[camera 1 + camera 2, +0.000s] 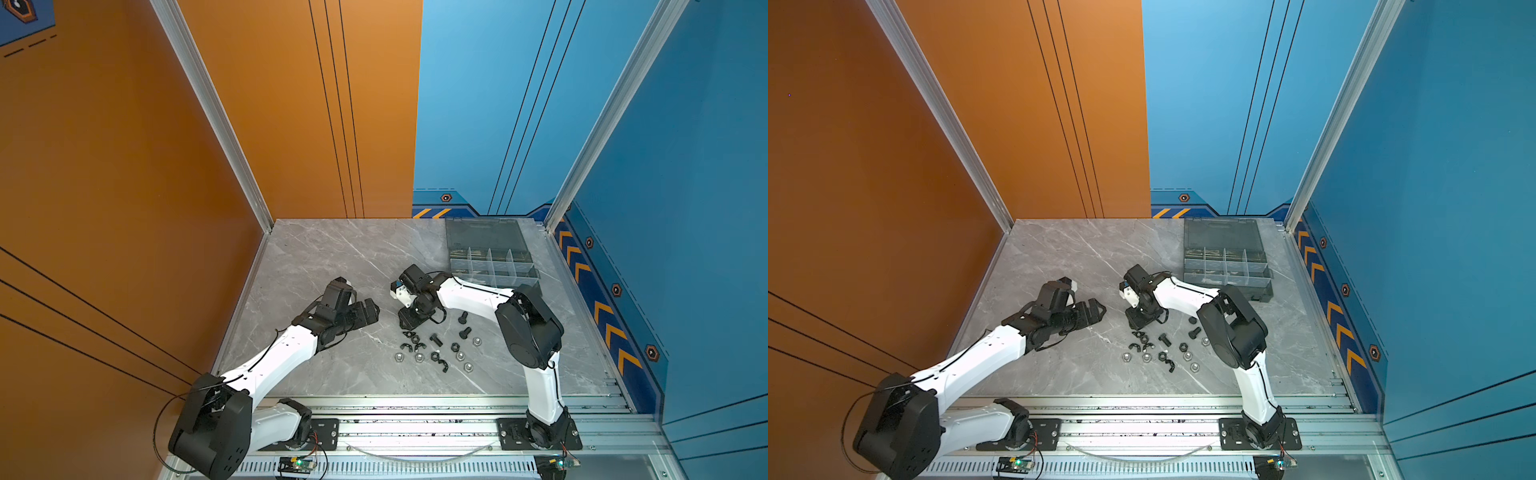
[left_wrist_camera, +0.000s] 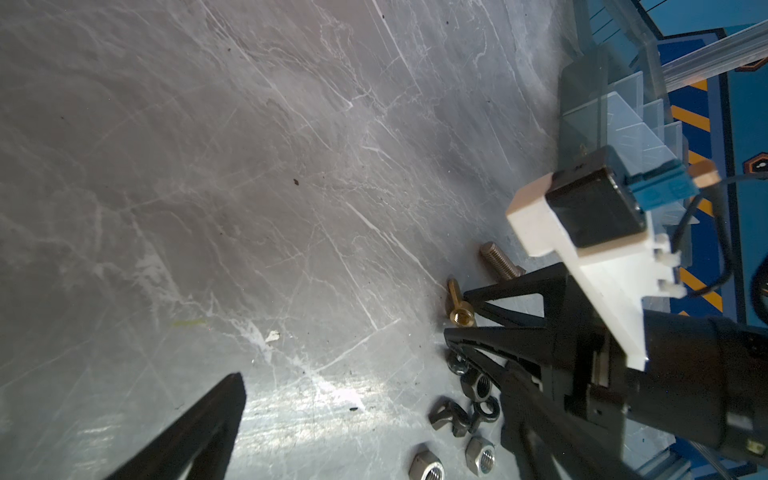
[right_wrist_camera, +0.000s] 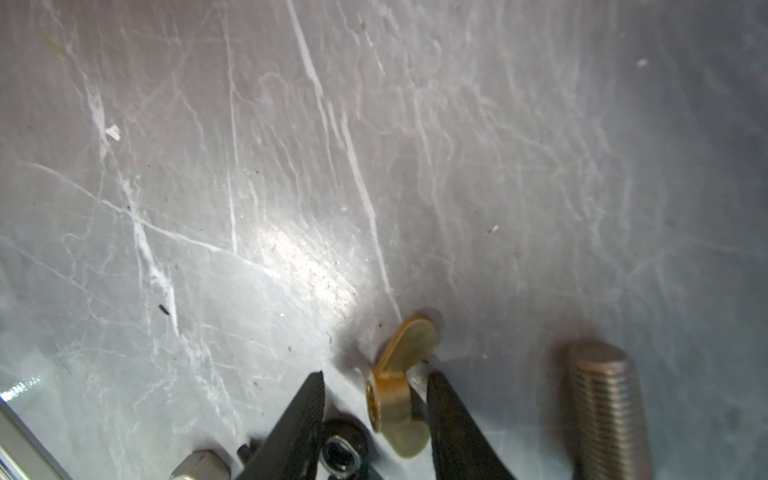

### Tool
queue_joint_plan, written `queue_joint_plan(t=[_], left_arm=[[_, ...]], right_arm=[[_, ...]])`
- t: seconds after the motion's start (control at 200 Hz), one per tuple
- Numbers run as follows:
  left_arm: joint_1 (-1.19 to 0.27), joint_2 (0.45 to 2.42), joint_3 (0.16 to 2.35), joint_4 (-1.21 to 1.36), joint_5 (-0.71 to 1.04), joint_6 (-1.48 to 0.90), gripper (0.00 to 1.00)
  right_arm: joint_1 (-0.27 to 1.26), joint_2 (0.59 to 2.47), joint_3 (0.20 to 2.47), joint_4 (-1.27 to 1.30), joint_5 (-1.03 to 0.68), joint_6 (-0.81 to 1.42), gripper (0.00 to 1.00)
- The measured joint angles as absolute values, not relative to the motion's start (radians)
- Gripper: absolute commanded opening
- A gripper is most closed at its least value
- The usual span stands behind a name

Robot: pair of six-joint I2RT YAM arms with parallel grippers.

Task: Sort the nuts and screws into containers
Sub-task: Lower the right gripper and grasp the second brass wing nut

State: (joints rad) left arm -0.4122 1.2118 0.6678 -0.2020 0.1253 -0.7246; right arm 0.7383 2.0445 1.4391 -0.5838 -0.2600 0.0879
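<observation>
The right pincer (image 3: 376, 376) stands apart astride a brass wing nut (image 3: 399, 401) on the desk (image 3: 249, 166), one finger close against it, not yet clamped. The bronze-brown screw (image 3: 602, 407) lies just beside it. The left pincer (image 1: 368, 311) hovers nearby, apart and empty. Sorting looks barely begun: black screws (image 1: 464, 319) and nuts (image 1: 460, 356) lie loose, well apart from the organiser box (image 1: 498, 277), whose contents I cannot make out. Both top views hide the brass nut under the pincer; only the wrist views show it.
</observation>
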Motion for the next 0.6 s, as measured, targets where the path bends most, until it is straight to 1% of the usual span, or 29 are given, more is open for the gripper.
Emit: queue_joint_plan(t=[0.27,0.466,0.601], left_arm=[[-0.412,1.212,0.668,-0.201,0.125,-0.725,0.98],[-0.412,1.212,0.668,-0.199,0.125,-0.725,0.98],[-0.412,1.212,0.668,-0.199,0.125,-0.725,0.98]], right_arm=[[0.736,2.046,1.439,-0.583,-0.257,0.096,0.26],[0.730,2.046,1.439,-0.582,-0.258,0.103,0.09],[0.720,2.045,1.428,-0.550,-0.278,0.106,0.03]])
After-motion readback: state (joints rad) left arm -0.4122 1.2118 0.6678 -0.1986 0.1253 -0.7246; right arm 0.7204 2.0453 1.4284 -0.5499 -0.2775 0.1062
